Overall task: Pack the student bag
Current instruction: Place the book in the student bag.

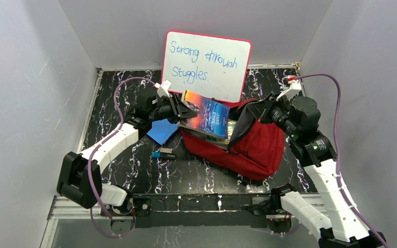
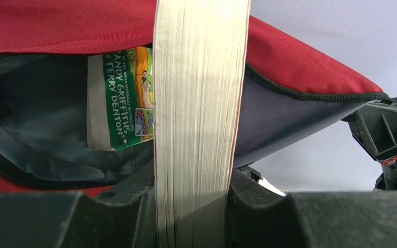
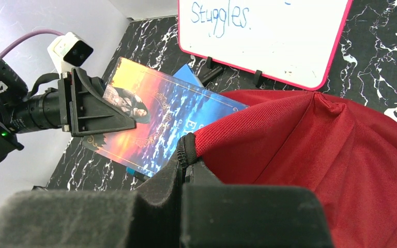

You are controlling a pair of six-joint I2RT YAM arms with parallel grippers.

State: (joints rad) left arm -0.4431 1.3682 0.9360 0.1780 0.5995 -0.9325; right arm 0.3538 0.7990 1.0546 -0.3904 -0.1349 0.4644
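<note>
The red student bag (image 1: 256, 147) lies on the table right of centre, its mouth facing left and held open. My right gripper (image 1: 261, 109) is shut on the zipper edge (image 3: 186, 150) of the bag's upper flap and lifts it. My left gripper (image 1: 183, 111) is shut on a thick book with an orange and blue cover (image 1: 209, 116), whose far end sits at the bag's mouth. In the left wrist view the book's page edge (image 2: 196, 119) stands between the fingers, and a green book (image 2: 126, 98) lies inside on the grey lining (image 2: 41, 108).
A whiteboard with a red frame (image 1: 207, 64) stands behind the bag. A blue sheet (image 1: 163, 132) and a small dark and blue object (image 1: 164, 154) lie on the black marbled table (image 1: 186, 175) left of the bag. White walls close in three sides.
</note>
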